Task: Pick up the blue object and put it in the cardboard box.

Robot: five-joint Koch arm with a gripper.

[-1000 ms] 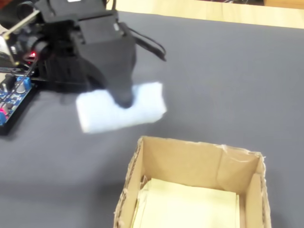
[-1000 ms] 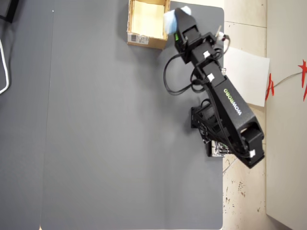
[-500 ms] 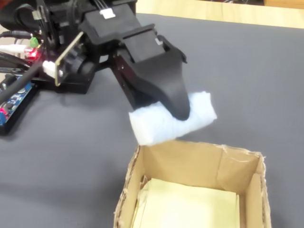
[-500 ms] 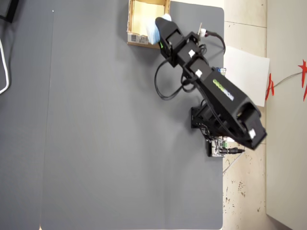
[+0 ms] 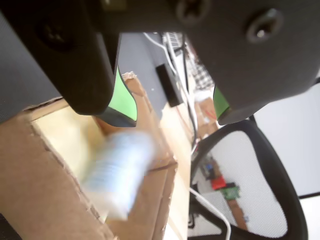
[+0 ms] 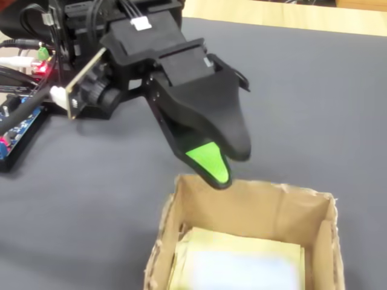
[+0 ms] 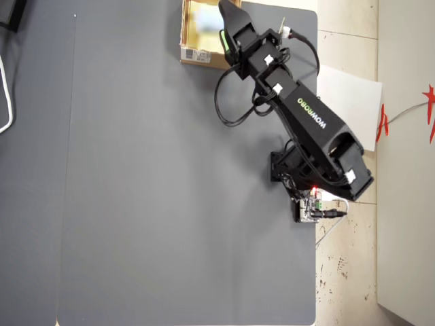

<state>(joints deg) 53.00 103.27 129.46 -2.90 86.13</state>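
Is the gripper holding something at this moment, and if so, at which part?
Nothing is held. The gripper is open above the cardboard box, its green pads bare; the blue object, blurred, is inside the box.

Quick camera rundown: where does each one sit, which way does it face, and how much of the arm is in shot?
Wrist view: rides behind the end effector, looking past both jaws, spread apart, at the cardboard box and the blurred blue object.
Fixed view: low beside the box, facing the arm; end effector and base show.
Overhead view: straight down on the grey mat; whole arm visible.
All three share the box and the end effector.
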